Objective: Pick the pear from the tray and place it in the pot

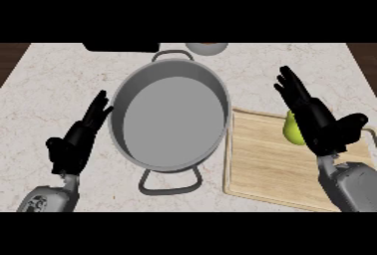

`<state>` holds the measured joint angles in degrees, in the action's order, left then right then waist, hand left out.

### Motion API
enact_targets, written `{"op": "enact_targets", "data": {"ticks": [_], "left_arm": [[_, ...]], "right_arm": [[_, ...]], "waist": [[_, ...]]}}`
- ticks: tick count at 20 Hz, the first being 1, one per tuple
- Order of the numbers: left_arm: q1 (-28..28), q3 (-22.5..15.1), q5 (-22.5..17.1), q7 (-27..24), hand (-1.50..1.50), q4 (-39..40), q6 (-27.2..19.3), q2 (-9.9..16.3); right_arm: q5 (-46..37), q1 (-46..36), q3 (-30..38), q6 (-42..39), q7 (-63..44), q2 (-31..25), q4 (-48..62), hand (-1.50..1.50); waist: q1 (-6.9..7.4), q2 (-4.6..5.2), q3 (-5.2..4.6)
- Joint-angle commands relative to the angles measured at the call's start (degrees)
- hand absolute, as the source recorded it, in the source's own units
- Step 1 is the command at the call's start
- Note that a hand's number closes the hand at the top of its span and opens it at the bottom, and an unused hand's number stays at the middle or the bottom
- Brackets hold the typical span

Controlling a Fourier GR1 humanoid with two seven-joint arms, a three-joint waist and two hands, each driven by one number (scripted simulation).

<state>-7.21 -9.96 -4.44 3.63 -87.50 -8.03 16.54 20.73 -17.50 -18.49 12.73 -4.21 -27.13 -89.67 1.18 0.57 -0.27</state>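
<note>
Right forearm: grey, entered from the lower right edge and rose over the wooden tray (pixel 265 164).
Right hand (pixel 318 122): black, fingers (pixel 293 88) straight and spread wide, pointing up and away over the tray's far right part; thumb stuck out to the right; it held nothing.
Left forearm: grey, entered at the lower left corner.
Left hand (pixel 74 144): black, fingers straight and relaxed, pointing up toward the pot's left side; it held nothing and lay just beside the pot's wall, and contact could not be told.
Pear (pixel 292 130): yellow-green, lay on the tray near its far edge, partly hidden behind the right hand; whether the hand touched it could not be told.
Tray: pale wood with a raised border, lay flat on the counter (pixel 44 79) just right of the pot, its near right part covered by the forearm.
Pot (pixel 169 119): large, grey metal, stood upright in the middle of the counter, inside bare, one loop handle at its far rim and one at its near rim.
Counter: light marble pattern with thin veins.
Far edge: a dark flat object (pixel 121 47) and a grey rounded object (pixel 206 48) lay beyond the pot, both cut off.
</note>
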Motion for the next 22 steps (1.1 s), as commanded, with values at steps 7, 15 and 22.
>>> {"op": "enact_targets", "data": {"ticks": [7,15,22], "left_arm": [[3.4,7.2,4.5,6.1,0.0,8.2,-3.7,7.6],[2.8,9.4,4.0,14.6,0.0,9.0,-3.3,9.3],[2.7,9.6,4.6,17.0,0.0,7.1,-3.0,9.9]], "right_arm": [[-16.5,-2.3,3.3,6.7,-5.3,-15.5,10.7,1.5],[-30.9,-0.6,1.5,40.0,-13.5,-0.6,3.5,-1.5],[-34.4,-1.2,-0.1,20.2,-40.0,-18.2,-4.8,-1.5]], "waist": [[-0.86,0.22,-1.4],[-1.51,-0.85,0.14],[-2.08,-1.18,-0.04]]}}
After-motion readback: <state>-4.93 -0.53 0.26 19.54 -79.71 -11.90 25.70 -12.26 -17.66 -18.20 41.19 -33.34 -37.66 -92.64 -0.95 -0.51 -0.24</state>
